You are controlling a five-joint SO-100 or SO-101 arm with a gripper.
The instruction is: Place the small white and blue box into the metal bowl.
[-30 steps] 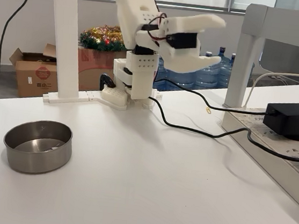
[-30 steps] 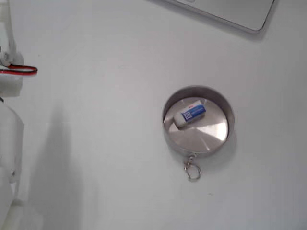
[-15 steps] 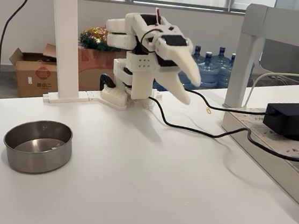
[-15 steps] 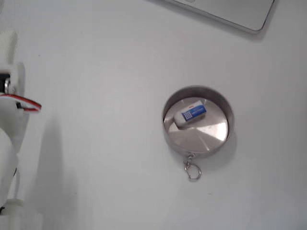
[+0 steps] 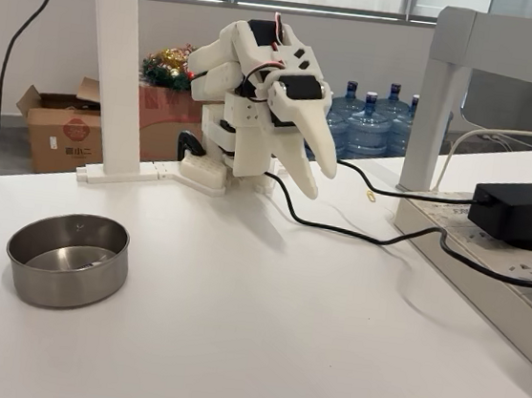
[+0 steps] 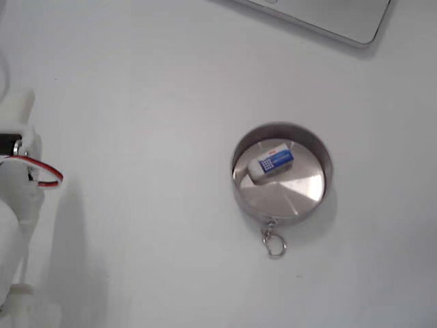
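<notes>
The small white and blue box (image 6: pixel 271 162) lies flat inside the metal bowl (image 6: pixel 321 147), close to the bowl's upper-left wall in a fixed view from above. In a fixed view from the side, the bowl (image 5: pixel 64 282) stands on the white table at the left, and a pale corner of the box (image 5: pixel 95 261) peeks over its rim. My gripper (image 5: pixel 320 183) hangs over the far middle of the table, folded against the arm's base, well away from the bowl. Its fingers point down and are part open, holding nothing. Part of the white arm (image 6: pixel 17 205) runs along the left edge.
A key ring (image 6: pixel 274 243) hangs off the bowl's near rim. A black cable (image 5: pixel 358 234) runs from the arm's base to a black adapter (image 5: pixel 519 213) on a power strip at the right. A white post (image 5: pixel 118 67) stands behind the bowl. A grey slab (image 6: pixel 328 17) lies at the top edge.
The gripper went from raised to tipped downward, still part open, and the arm folded back toward its base. Box and bowl stayed still.
</notes>
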